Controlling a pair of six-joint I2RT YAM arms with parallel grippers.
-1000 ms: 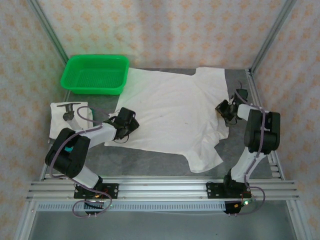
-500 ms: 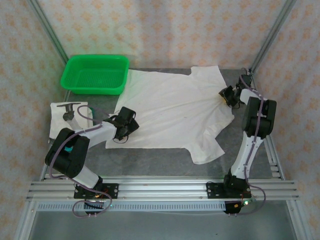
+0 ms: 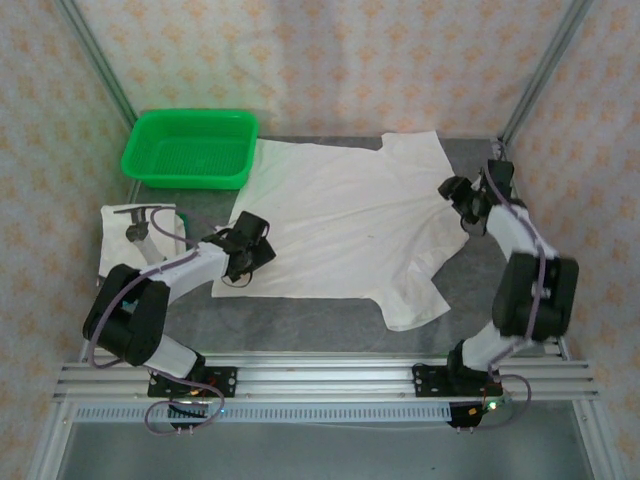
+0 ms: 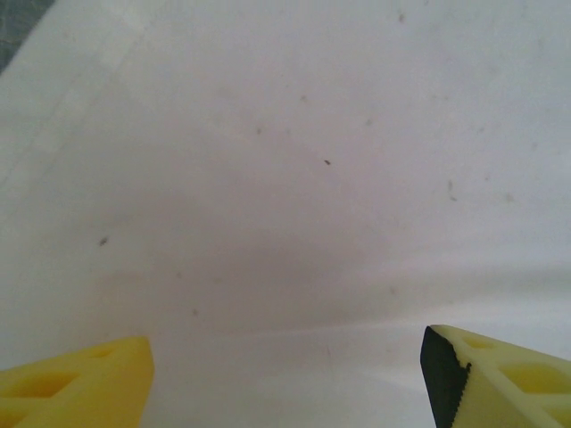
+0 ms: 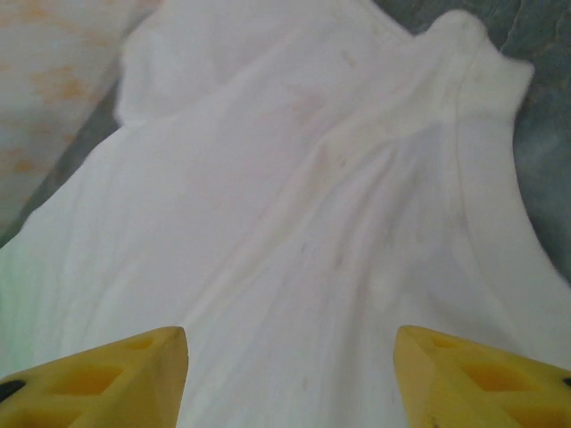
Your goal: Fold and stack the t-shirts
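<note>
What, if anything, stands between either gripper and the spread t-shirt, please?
Nothing visible does. The left gripper and the right gripper both hang open directly over the spread t-shirt, with only bare cloth between their fingers.

Twin arms, white links w/ black joints & housings: left arm (image 3: 185,268), right arm (image 3: 515,230). Purple cables (image 3: 160,225) loop along both. Black base plates (image 3: 190,380); green LED (image 3: 490,405) nr right base. Yellow fingers (image 4: 500,374), black toothed edge.
</note>
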